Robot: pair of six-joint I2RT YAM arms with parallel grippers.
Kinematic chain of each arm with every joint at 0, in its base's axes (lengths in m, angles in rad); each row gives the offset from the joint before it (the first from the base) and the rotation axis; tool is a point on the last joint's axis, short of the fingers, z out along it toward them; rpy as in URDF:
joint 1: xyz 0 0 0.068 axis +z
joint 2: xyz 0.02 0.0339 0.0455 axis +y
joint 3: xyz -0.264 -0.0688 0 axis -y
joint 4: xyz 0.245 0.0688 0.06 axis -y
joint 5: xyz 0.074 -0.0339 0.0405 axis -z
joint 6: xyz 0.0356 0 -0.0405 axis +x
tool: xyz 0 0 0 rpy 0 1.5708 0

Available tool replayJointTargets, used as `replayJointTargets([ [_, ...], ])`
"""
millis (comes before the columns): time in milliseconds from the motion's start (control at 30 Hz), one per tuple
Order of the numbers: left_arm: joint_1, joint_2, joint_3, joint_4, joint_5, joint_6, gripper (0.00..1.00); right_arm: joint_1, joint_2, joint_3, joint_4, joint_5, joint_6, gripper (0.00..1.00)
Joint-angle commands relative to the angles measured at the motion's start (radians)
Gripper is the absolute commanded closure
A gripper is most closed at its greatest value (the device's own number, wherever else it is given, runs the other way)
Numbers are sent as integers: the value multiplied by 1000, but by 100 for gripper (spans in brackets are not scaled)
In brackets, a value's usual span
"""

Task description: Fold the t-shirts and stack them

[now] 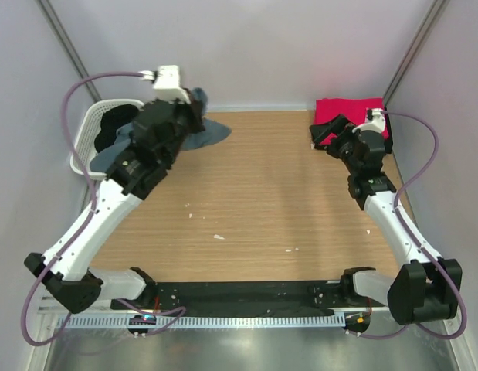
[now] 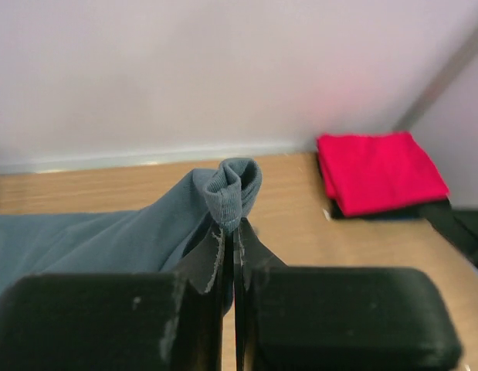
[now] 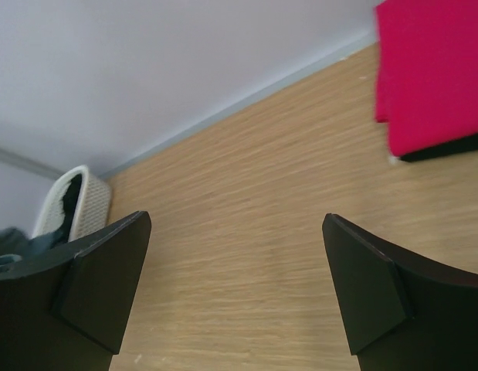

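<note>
A slate blue-grey t-shirt [image 1: 214, 133] trails from the white basket across the table's back left. My left gripper [image 1: 194, 110] is shut on a bunched ribbed edge of it [image 2: 232, 192], the fingers [image 2: 211, 259] pressed together with cloth sticking out above the tips. A folded bright red t-shirt [image 1: 350, 112] lies at the back right on a dark folded shirt [image 2: 377, 212]. My right gripper [image 1: 322, 135] hovers just left of that stack, open with nothing between its fingers [image 3: 115, 270], over bare wood. The red t-shirt [image 3: 432, 69] shows at the upper right of the right wrist view.
The white perforated basket [image 1: 86, 133] stands at the back left corner with dark cloth [image 1: 117, 124] inside. Grey walls close the table at the back and both sides. Small white specks [image 1: 218, 236] lie on the wooden table [image 1: 262, 201].
</note>
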Motion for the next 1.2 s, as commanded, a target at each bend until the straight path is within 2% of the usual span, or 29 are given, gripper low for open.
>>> replayJointTargets([
  [0, -155, 55, 8, 34, -123, 33, 100, 6, -76, 113, -209, 351, -63, 0],
  [67, -221, 92, -24, 57, -123, 4, 100, 6, -92, 155, -342, 472, -75, 0],
  [100, -238, 106, -34, 64, -125, -27, 100, 6, -101, 153, -354, 504, -89, 0],
  [233, -264, 169, -93, 74, -60, -148, 100, 6, -164, 94, -303, 412, -86, 0],
  [400, -310, 267, -153, 101, 16, -251, 100, 6, -158, 31, -285, 330, -74, 0],
  [500, -394, 357, -111, 114, 36, -246, 100, 6, -135, 29, -311, 299, -69, 0],
  [633, -497, 504, 70, 100, 4, -182, 100, 6, -126, 52, -358, 321, -60, 0],
  [767, -534, 597, 140, 111, 27, -190, 100, 8, -148, 104, -473, 492, -20, 0],
  [833, -535, 617, 140, 118, -13, -199, 99, 8, -165, 115, -519, 584, -19, 0],
  [867, -535, 629, 132, 117, -33, -199, 95, 8, -170, 118, -525, 598, -26, 0],
  [933, -534, 635, 124, 115, -62, -179, 71, 6, -181, 109, -532, 601, -28, 0],
  [967, -534, 638, 124, 111, -68, -173, 62, 6, -179, 101, -526, 588, -29, 0],
  [1000, -532, 635, 126, 104, -74, -161, 44, 6, -179, 92, -518, 572, -34, 0],
  [1100, -514, 614, 124, 71, -96, -179, 15, 8, -167, 67, -483, 487, -55, 0],
  [1167, -491, 591, 124, 20, -107, -203, 6, 8, -146, 67, -458, 389, -74, 0],
])
